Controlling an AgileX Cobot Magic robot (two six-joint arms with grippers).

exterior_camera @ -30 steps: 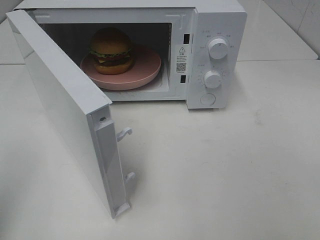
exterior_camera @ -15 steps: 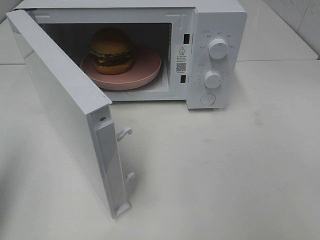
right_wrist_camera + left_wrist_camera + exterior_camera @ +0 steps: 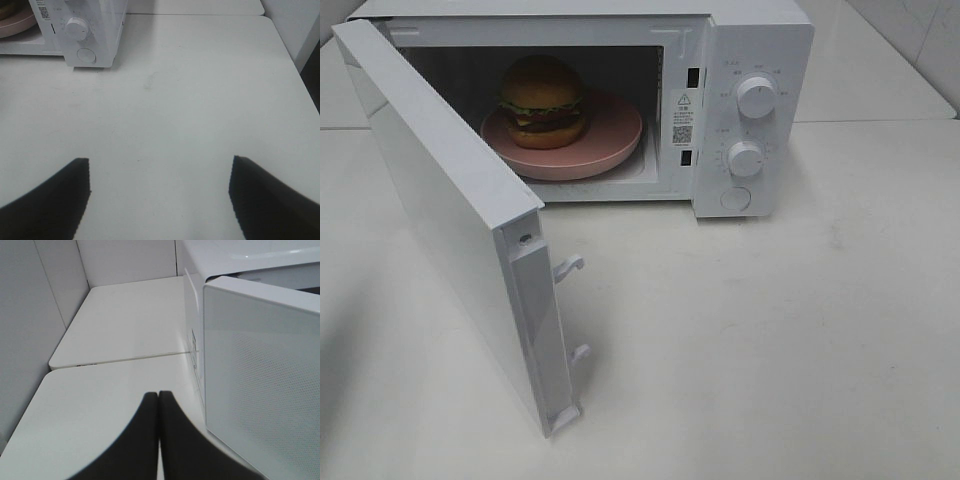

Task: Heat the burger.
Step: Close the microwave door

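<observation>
The burger [image 3: 542, 100] sits on a round pink plate [image 3: 615, 135] inside the white microwave [image 3: 760, 40], whose door [image 3: 450, 220] stands wide open, swung out to the left. Neither gripper shows in the exterior high view. In the left wrist view my left gripper [image 3: 158, 395] is shut with nothing between its dark fingers, hovering over the table just beside the outer face of the open door [image 3: 265, 385]. In the right wrist view my right gripper [image 3: 159, 164] is open and empty above bare table, well back from the microwave's control panel [image 3: 95, 30].
The panel carries two knobs [image 3: 756, 97] [image 3: 745, 158] and a round button [image 3: 734, 198]. Two latch hooks [image 3: 570, 267] stick out of the door's free edge. A wall [image 3: 30, 315] stands on the left. The white table [image 3: 770, 340] spreads out in front and to the right.
</observation>
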